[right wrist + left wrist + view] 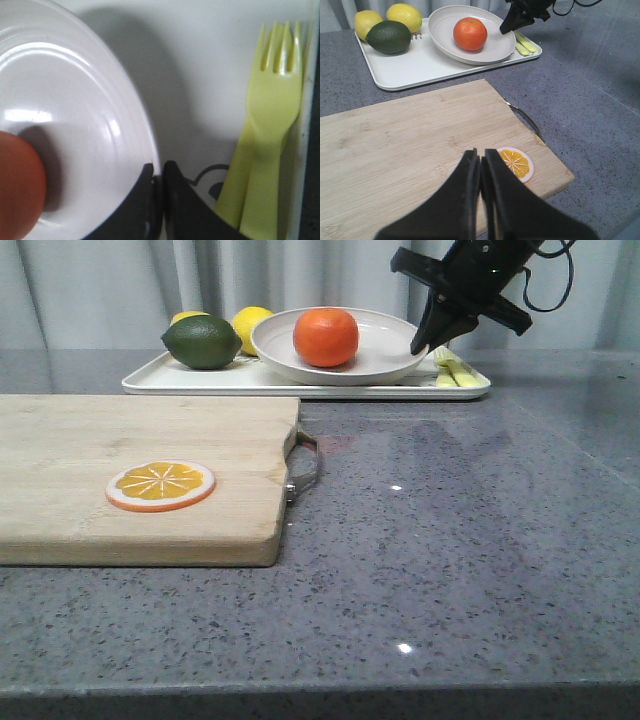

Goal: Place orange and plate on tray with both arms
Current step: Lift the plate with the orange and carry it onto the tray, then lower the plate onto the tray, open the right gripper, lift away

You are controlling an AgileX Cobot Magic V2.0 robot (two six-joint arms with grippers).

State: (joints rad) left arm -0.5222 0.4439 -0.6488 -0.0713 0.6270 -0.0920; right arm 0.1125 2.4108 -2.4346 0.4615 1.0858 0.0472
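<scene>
Front view shows the whole glossy orange [326, 337] resting in the pale round plate [385, 362] on the white rectangular tray [300, 386] at upper centre, the right gripper [424, 344] pinched on its rim (left gripper [481, 172] closed, empty), so lifting away unreleased could tip it.

Lime [202, 342], lemons [251, 324] crowd tray [180, 382] left; right counter [480, 520] open.

The front camera sits low and looks across the bench [480, 540] to the far tray [300, 388]. The left wrist camera looks down from higher, seeing that tray too. The right wrist camera is very close to the plate [75, 100].
</scene>
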